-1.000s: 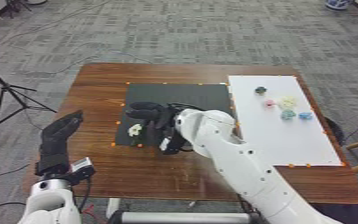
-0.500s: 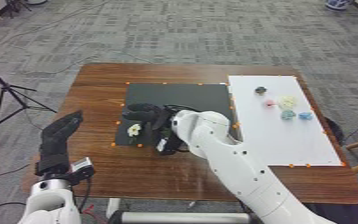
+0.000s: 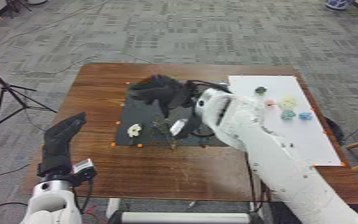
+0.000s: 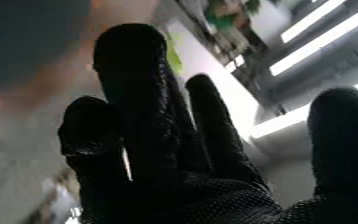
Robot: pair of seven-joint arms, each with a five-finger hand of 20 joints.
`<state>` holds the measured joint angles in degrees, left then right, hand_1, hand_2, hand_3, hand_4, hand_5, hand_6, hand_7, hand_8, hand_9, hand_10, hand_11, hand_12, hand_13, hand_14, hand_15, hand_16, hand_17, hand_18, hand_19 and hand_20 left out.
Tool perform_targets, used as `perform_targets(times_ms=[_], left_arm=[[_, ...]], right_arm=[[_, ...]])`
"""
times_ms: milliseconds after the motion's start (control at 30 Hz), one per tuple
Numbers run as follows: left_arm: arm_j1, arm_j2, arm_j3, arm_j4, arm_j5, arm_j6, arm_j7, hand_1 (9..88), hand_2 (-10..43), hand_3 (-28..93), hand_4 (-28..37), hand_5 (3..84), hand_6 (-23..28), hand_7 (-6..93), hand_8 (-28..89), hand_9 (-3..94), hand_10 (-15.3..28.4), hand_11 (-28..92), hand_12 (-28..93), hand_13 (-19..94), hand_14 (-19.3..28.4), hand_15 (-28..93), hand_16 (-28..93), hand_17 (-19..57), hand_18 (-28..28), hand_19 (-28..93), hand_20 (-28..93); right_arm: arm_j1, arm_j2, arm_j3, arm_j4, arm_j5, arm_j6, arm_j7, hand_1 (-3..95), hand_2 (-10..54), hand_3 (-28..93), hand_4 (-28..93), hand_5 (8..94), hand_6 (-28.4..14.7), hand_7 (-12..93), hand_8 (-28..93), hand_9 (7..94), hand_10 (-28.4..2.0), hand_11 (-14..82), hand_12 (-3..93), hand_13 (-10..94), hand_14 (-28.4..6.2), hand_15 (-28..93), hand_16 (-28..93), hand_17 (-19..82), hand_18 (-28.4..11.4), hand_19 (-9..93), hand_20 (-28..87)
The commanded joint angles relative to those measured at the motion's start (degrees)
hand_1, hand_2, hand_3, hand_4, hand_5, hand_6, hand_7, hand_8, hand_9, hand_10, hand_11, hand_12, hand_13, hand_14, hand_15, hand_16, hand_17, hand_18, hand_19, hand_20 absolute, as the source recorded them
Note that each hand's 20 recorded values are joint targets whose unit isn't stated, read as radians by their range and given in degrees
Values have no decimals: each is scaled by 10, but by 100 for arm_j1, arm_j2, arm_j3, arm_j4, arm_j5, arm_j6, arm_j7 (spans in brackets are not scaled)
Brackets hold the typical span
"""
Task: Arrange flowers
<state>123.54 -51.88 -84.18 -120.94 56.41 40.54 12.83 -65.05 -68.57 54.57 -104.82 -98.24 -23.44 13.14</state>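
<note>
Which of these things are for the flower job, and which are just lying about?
For the job: white flower, pink flower, yellow flower, blue flower; probably black mat, white board.
Just about, it seems: tripod, blue-and-white pot.

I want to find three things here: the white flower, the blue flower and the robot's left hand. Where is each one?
White flower (image 3: 134, 130): head view, on its petals.
Blue flower (image 3: 305, 116): head view, on its bloom.
Left hand (image 3: 61, 132): head view, on its glove.
</note>
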Motion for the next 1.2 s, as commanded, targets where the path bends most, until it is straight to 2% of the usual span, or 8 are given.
perform_targets(times_ms=[33, 133, 233, 333, 433, 533, 933, 1200], left_arm=[[-27, 337, 144, -55, -322, 311, 255, 312, -16, 740, -215, 500, 29, 179, -101, 433, 127, 193, 92, 317, 129, 91, 21, 45, 98, 63, 161], [-18, 283, 112, -55, -260, 270, 213, 366, 69, 713, -231, 520, 25, 192, -106, 453, 126, 206, 89, 336, 127, 110, 13, 62, 91, 72, 167], [2, 153, 38, -55, -116, 172, 118, 399, 152, 688, -260, 540, 23, 218, -103, 485, 128, 222, 82, 367, 133, 147, -5, 78, 93, 102, 176], [19, 27, -32, -55, 20, 75, 30, 407, 174, 676, -275, 545, 24, 228, -82, 500, 130, 228, 80, 377, 134, 160, -17, 84, 95, 112, 176], [32, -88, -94, -55, 140, -14, -46, 389, 173, 691, -271, 548, 23, 221, -102, 502, 131, 229, 79, 377, 136, 165, -22, 80, 96, 113, 174], [36, -130, -116, -55, 183, -47, -73, 377, 152, 699, -261, 547, 23, 222, -115, 502, 131, 230, 79, 376, 138, 166, -24, 74, 97, 108, 170], [51, -292, -201, -55, 345, -175, -173, 356, 89, 712, -237, 542, 27, 213, -114, 499, 133, 232, 83, 368, 142, 161, -22, 65, 99, 100, 163], [57, -376, -244, -55, 426, -243, -222, 349, 79, 711, -232, 541, 28, 210, -112, 498, 134, 231, 84, 366, 143, 160, -20, 62, 100, 99, 162]], right_arm=[[-766, 1513, 1048, -849, -355, 1593, -211, 251, 29, 542, -98, 504, -52, 103, -49, 668, -179, 100, 171, 766, -125, 503, 306, 422, -223, 858, 471], [-1356, 1950, 1429, -860, -710, 2218, -38, 298, -26, 593, -110, 549, -46, 150, -55, 707, -167, 148, 193, 725, -129, 492, 302, 377, -223, 790, 485], [-1968, 2280, 1836, -762, -1548, 2656, 12, 335, -62, 611, -113, 570, -46, 165, -53, 728, -157, 186, 207, 722, -125, 496, 303, 376, -220, 781, 491], [-2547, 2474, 2327, -629, -2127, 2811, -36, 349, -82, 616, -120, 581, -45, 173, -56, 741, -146, 214, 216, 729, -117, 508, 308, 380, -217, 783, 497], [-2771, 2556, 2541, -293, -2616, 3087, -142, 347, -92, 619, -131, 586, -42, 178, -60, 752, -139, 228, 217, 732, -114, 515, 313, 384, -214, 786, 506], [-3062, 2659, 2752, -82, -3050, 3387, -132, 342, -94, 621, -137, 585, -35, 186, -63, 752, -135, 233, 218, 731, -112, 521, 318, 383, -214, 789, 513], [-3480, 2617, 3118, 423, -3148, 2951, -498, 349, -95, 633, -143, 573, -13, 215, -79, 750, -126, 238, 222, 732, -109, 544, 327, 383, -213, 796, 533], [-3416, 2643, 3078, 727, -3271, 2851, -507, 351, -95, 636, -145, 569, -10, 221, -83, 749, -124, 240, 223, 731, -109, 551, 329, 383, -213, 795, 542]])
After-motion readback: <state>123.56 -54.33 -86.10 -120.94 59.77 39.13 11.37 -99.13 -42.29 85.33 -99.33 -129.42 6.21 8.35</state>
